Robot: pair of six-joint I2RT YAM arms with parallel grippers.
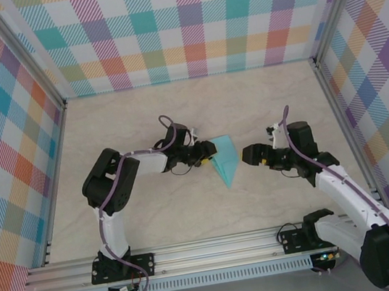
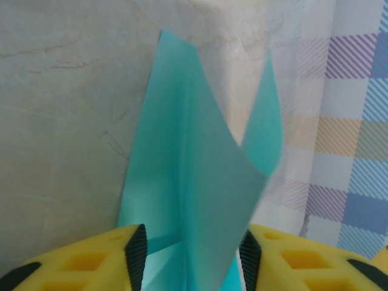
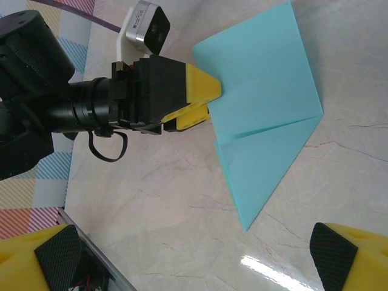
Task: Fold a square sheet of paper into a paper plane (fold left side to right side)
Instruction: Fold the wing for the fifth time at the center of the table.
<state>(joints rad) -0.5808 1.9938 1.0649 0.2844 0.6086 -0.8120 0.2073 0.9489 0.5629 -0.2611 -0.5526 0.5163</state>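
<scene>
The turquoise paper [image 1: 225,163] lies on the pale marbled surface [image 1: 175,112] at the middle of the top view. It is already a kite shape, with its sharp tip pointing toward the lower edge of the frame. My left tool [image 1: 205,154] reaches in from the left and straddles the paper's left edge. In the left wrist view one flap stands up, curled, between my black pads [image 2: 137,254], which are partly spread and not pressed onto it. My right tool [image 1: 251,155] sits just right of the paper, spread wide and holding nothing.

I judge this sheet to be almost weightless, limp and quick to take a crease wherever it is squeezed. The raised flap bows rather than standing straight, so it will flop as I carry it across. The surface looks smooth and glossy, so the paper would likely slide if pushed. I would pinch the loose flap shallowly at its outer edge, lightly. I would let the right tool press the flat body near the centre crease to keep it from drifting or tearing.
</scene>
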